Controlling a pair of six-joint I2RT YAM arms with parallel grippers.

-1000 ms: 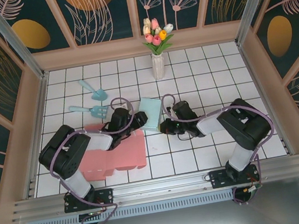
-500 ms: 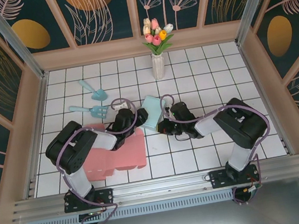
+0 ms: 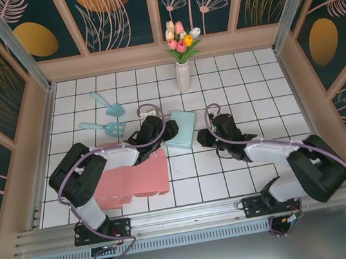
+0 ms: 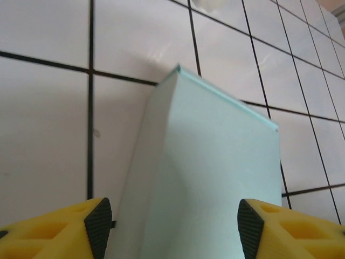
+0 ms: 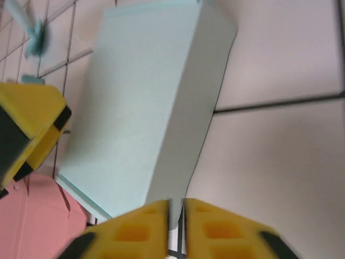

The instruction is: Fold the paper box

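A light blue paper box (image 3: 182,128) lies closed on the white tiles mid-table. My left gripper (image 3: 165,130) is at its left end, open, and the box (image 4: 210,178) spans the gap between the black pads (image 4: 99,226). My right gripper (image 3: 204,139) is at the box's near right corner. In the right wrist view its yellow fingers (image 5: 140,229) are pressed nearly together, and the grey side wall of the box (image 5: 135,108) tapers into the slit between them. A flat pink box blank (image 3: 138,177) lies under the left arm.
A white vase of tulips (image 3: 182,69) stands at the back centre. Two blue toy garden tools (image 3: 109,104) lie at the back left. Wooden walls enclose the tiled floor, and the pink blank's corner (image 5: 27,221) sits beside the blue box.
The blue box has shifted slightly right. Both grippers moved right with it, the right arm stretching further out to the right.
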